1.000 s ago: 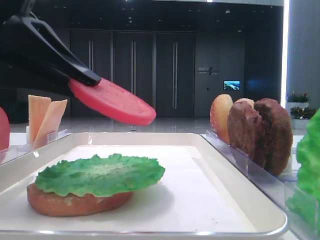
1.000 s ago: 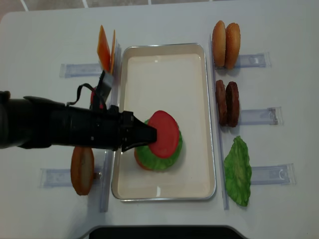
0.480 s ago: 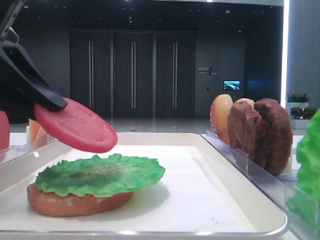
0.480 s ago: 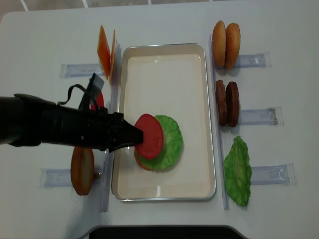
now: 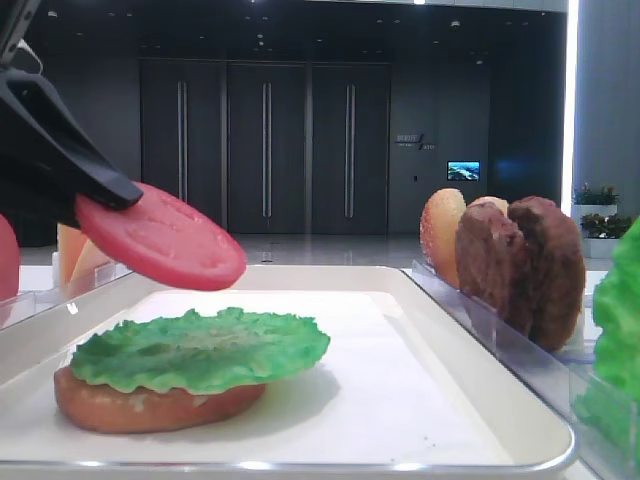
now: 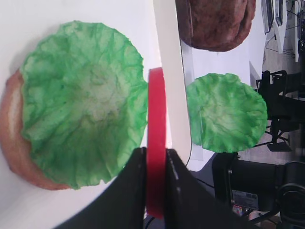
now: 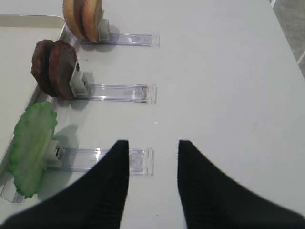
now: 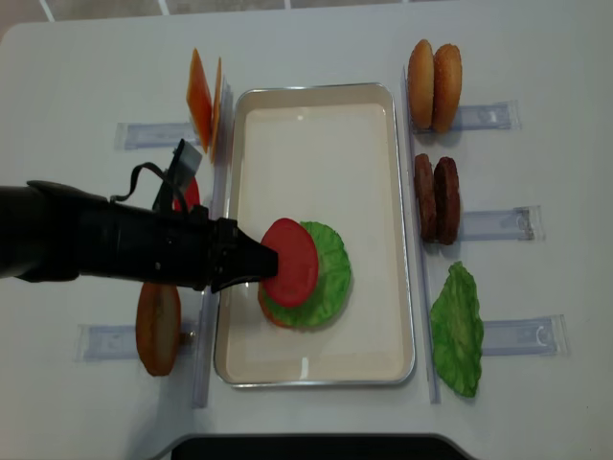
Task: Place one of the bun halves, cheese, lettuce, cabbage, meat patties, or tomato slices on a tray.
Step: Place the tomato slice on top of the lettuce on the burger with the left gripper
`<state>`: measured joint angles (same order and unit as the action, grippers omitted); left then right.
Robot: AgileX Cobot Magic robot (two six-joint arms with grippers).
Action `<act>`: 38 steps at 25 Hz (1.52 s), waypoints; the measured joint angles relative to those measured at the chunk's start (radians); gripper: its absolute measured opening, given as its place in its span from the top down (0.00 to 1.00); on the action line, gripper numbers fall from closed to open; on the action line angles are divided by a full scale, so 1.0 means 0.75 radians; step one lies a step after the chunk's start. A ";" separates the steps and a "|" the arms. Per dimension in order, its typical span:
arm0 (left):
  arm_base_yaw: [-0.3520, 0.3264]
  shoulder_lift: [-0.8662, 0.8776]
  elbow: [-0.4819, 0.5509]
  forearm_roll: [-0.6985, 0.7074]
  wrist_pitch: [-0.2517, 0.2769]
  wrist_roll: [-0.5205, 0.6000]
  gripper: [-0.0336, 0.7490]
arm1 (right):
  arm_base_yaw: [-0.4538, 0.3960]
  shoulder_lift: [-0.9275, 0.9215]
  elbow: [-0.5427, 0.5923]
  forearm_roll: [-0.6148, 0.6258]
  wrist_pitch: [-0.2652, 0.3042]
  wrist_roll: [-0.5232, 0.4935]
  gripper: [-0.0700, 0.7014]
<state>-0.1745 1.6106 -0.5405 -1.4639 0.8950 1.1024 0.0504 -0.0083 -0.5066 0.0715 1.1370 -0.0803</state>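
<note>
- Left gripper (image 8: 261, 264): its black jaws are clamped on one edge of a tomato slice (image 8: 290, 262), so the disc projects from the fingertips toward the middle of the tray (image 8: 388, 101).
- Tomato slice, side view (image 5: 160, 238): held clear of the stack, tilted, with the gripped edge higher and the free edge lower; an air gap separates it from the lettuce (image 5: 200, 347) below.
- Tomato slice, left wrist view (image 6: 156, 143): seen edge-on between the two fingers (image 6: 136, 176), its plane running straight out along the gripper's axis.
- Key relation: from overhead, the slice overlaps only the left part of the lettuce (image 8: 326, 273), which lies on a bun half (image 5: 150, 405) in the tray. The centre of the stack lies farther right of the fingertips, along the line of the arm's reach.
- Judgement: centring the slice calls for a short advance to the right, a levelling of the disc, then a descent before release.
- Right gripper (image 7: 152, 148): jaws parted and empty, over bare table beside the racks holding the meat patties (image 7: 52, 67) and a spare lettuce leaf (image 7: 31, 143); the left arm is much the nearer to the stack.
</note>
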 joint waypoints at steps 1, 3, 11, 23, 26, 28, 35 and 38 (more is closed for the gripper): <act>0.000 0.000 0.000 -0.003 0.002 0.003 0.88 | 0.000 0.000 0.000 0.000 0.000 0.000 0.59; 0.000 0.000 0.000 -0.006 0.002 0.006 0.88 | 0.000 0.000 0.000 0.000 0.000 0.000 0.59; 0.000 0.054 0.000 -0.021 0.009 0.060 0.88 | 0.000 0.000 0.000 0.000 0.000 0.000 0.59; 0.000 0.132 0.000 -0.081 0.026 0.135 0.88 | 0.000 0.000 0.000 0.000 0.000 0.000 0.59; 0.000 0.132 0.000 -0.080 0.026 0.124 0.83 | 0.000 0.000 0.000 0.000 0.000 0.000 0.59; 0.000 0.132 0.000 -0.080 0.025 0.108 0.71 | 0.000 0.000 0.000 0.000 0.000 0.000 0.59; 0.000 0.132 0.000 -0.077 -0.009 0.043 0.34 | 0.000 0.000 0.000 0.000 0.000 0.000 0.59; 0.000 0.132 -0.003 -0.064 -0.011 0.007 0.32 | 0.000 0.000 0.000 0.000 0.000 0.000 0.59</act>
<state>-0.1745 1.7096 -0.5430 -1.5117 0.8870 1.1077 0.0504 -0.0083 -0.5066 0.0715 1.1370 -0.0803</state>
